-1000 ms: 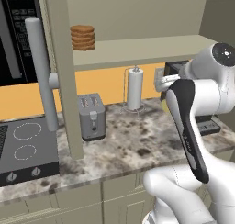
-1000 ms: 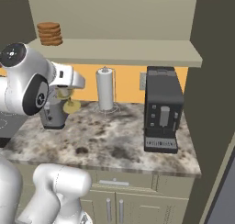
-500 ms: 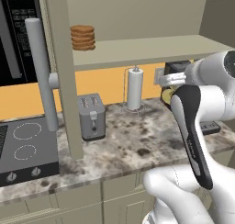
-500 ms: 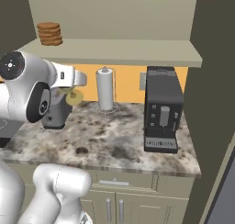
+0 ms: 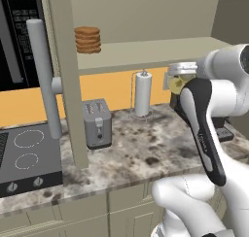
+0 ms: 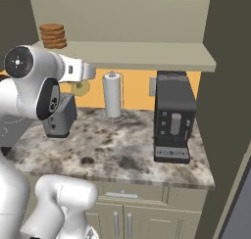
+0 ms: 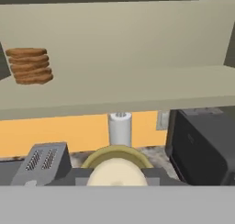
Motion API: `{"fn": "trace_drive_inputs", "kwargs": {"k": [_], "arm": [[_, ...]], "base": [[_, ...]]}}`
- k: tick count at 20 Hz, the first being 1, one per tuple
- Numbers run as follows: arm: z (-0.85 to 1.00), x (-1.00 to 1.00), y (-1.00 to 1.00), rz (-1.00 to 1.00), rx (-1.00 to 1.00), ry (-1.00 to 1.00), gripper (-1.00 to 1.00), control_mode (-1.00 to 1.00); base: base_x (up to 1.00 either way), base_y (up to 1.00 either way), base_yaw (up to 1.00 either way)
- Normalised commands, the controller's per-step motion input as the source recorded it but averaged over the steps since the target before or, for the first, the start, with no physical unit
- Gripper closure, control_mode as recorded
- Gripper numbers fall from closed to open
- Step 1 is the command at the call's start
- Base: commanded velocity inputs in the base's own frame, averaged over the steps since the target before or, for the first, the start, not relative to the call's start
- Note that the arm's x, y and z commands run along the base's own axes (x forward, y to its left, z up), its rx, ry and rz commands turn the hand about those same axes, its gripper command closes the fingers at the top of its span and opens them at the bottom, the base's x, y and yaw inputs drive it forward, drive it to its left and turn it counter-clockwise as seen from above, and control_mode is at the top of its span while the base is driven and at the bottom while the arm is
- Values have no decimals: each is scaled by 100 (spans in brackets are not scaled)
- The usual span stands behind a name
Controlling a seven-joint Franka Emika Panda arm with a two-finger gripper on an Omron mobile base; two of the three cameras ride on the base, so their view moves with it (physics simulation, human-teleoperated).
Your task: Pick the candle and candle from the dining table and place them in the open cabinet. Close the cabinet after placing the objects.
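Item: cream candle [image 7: 117, 171] on brass holder, pinched in nearly closed fingers [image 7: 117, 181], now raised higher over the counter [image 6: 122, 145] toward the open cabinet [image 7: 137, 87] shelf; placement pending.

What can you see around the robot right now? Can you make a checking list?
Surface: mottled stone counter, black cooktop at its left end.
Job's things: cream candle on a brass holder, held; cabinet shelf open.
Clutter: toaster, paper-towel roll, coffee machine, stack of brown discs on the shelf.
Grippers: gripper shut on the candle, below the shelf.
Cables: nothing seen.
Surroundings: orange back wall, microwave.
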Motion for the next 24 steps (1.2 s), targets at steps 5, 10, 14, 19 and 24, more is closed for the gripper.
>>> {"fn": "trace_drive_inputs", "kwargs": {"k": [5, 10, 14, 19, 24], "arm": [[50, 6, 0, 0, 1, 1, 100, -100], [6, 30, 0, 0, 0, -1, 100, -100], [4, 34, 0, 0, 0, -1, 100, -100], [9, 38, 0, 0, 0, -3, 100, -100], [14, 38, 0, 0, 0, -2, 100, -100]], "base": [[0, 0, 0], [0, 0, 0], [0, 0, 0], [0, 0, 0], [0, 0, 0]]}}
